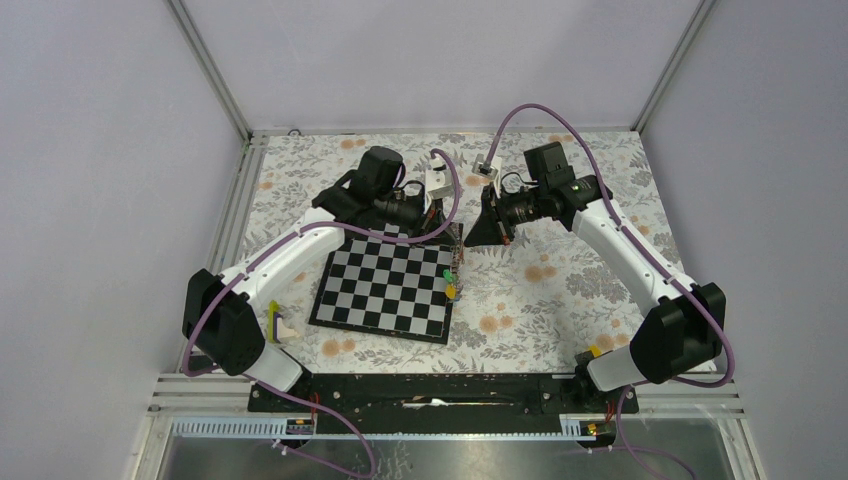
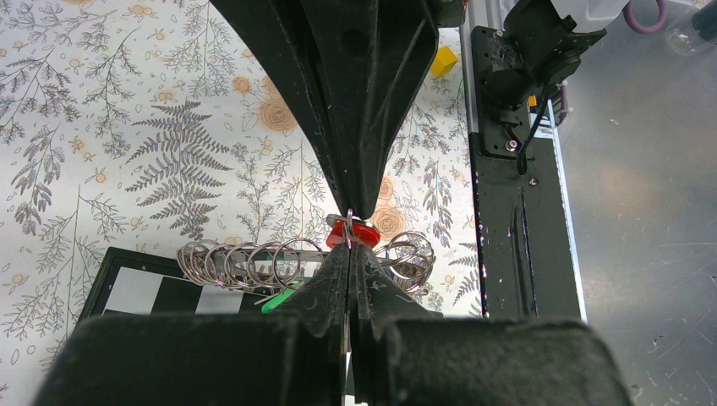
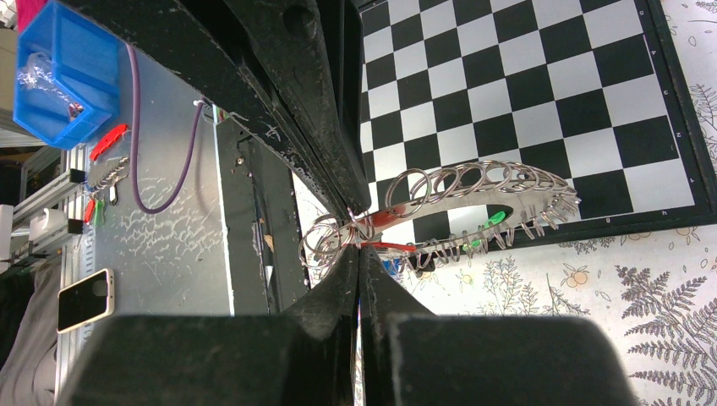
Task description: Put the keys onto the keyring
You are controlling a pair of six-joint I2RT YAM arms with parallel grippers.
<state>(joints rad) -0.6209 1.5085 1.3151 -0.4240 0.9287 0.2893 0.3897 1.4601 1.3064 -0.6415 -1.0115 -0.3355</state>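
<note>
The two arms meet tip to tip above the surface, just off the 1 o'clock corner of the chessboard. The keyring hangs in the air there, held on edge along the 3 o'clock side of the board. Its flat grey band carries a row of small wire loops all the way round.

The left claw is pressed fully together, and its tips seem to pinch the band of the keyring at the end nearest the arms. The right claw is also pressed together, nose to nose with the left one. It looks clamped on the red-tagged key, which sits right at the ring's edge between the two tips. From either wrist camera it is hard to tell whether that key is already threaded on the band or only touching it.

A green-tagged key shows inside the ring's opening, under the band. From above, a yellow-tagged key shows just below a green tag at the board's 3 o'clock edge. Whether these two hang from the ring or lie on the board I cannot tell.
</note>
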